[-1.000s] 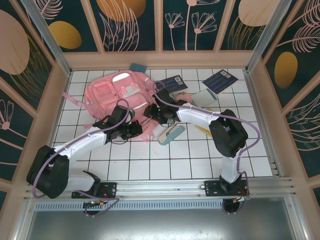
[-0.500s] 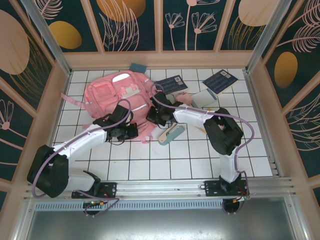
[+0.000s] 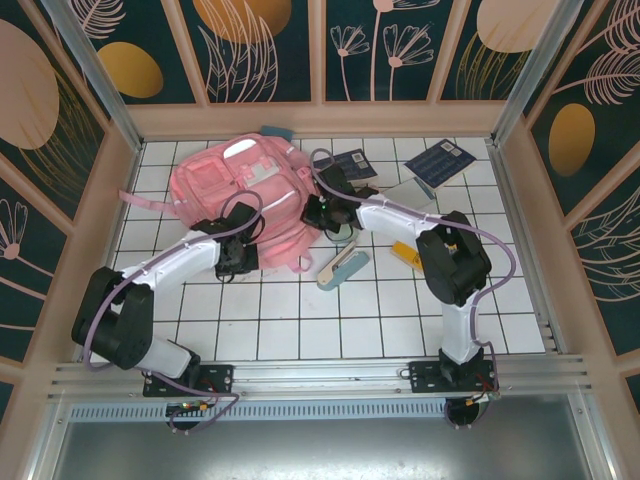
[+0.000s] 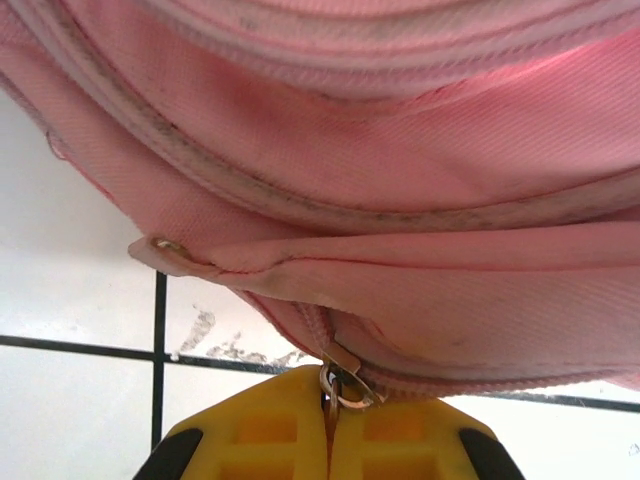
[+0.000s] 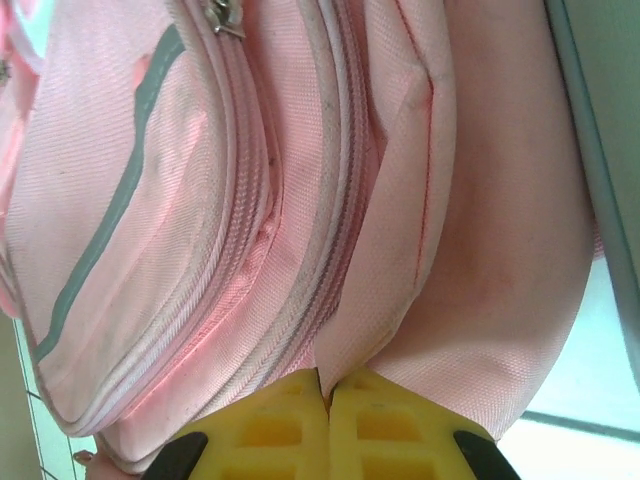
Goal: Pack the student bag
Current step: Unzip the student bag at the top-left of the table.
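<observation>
Since the bag (image 3: 235,190), lying at the table's (image 3: 400,310) far left, likely needs unzipping first, the left gripper (image 4: 328,420) pinches its zip pull (image 4: 342,385) at the near edge, while the right gripper (image 5: 328,400) clamps a fabric fold (image 5: 372,300) on its right side, seemingly to brace it.

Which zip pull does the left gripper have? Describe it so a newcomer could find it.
Find the big pink bag and go to its near edge, where the left gripper is shut. The zip pull is the metal ring pinched between its yellow fingers at the zip's end, unlike the free eyelet tab beside it.
</observation>
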Available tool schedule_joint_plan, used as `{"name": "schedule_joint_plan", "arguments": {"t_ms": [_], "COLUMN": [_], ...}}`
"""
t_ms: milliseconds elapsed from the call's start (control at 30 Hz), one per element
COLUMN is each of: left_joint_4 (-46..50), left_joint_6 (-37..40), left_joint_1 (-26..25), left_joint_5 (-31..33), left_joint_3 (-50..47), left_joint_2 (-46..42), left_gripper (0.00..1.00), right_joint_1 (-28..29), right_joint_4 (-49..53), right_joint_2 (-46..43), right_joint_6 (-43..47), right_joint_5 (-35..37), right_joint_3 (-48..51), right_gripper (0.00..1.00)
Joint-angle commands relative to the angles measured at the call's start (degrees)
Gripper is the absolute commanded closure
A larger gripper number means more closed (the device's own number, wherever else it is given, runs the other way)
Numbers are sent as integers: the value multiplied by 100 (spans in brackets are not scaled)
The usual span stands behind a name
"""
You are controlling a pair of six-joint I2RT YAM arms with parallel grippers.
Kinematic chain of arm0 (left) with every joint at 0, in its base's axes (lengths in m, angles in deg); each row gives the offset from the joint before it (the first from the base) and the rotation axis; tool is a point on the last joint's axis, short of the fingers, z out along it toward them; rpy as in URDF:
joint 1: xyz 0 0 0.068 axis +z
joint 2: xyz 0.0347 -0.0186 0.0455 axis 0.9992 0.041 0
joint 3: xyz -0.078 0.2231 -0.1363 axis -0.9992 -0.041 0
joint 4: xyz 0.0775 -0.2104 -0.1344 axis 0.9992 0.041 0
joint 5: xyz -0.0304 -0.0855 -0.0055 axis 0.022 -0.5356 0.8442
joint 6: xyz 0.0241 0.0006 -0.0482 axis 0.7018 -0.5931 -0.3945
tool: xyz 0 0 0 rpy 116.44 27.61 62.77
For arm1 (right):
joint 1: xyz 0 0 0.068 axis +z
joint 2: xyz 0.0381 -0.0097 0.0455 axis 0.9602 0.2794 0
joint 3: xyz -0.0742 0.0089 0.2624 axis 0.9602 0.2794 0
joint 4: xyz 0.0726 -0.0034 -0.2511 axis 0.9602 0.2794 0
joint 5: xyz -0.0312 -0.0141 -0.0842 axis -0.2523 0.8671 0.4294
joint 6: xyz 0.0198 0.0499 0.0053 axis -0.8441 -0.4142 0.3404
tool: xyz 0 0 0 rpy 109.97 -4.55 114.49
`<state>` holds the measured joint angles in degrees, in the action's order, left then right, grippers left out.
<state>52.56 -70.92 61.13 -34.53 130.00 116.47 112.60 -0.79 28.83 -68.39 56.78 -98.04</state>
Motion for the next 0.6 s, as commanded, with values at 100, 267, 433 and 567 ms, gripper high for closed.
{"name": "schedule_joint_plan", "arguments": {"t_ms": [100,267,433,567], "left_joint_4": [14,-878,-1326,-1541], "left_joint_6": [181,-176,-526,-547], "left_joint_1": [161,-219,-680,-745], "left_joint_5": [-497,-1746,-2177,-2303], "left_joint_3": [180,325,629,613], "left_joint_2": [-190,-297,-4,169], "left_gripper": [100,100,100,100], "right_joint_1": [-715,-914,-997,-854], "right_joint_4": [525,829,1232,1152], "right_joint_2": [277,558,724,187], "right_joint_6": [1007,1485,1546,1110], "right_joint_5": [653,833,691,551], "right_joint_3": [-896,-1592,-2105,-1488], "right_gripper": [100,100,69,52]}}
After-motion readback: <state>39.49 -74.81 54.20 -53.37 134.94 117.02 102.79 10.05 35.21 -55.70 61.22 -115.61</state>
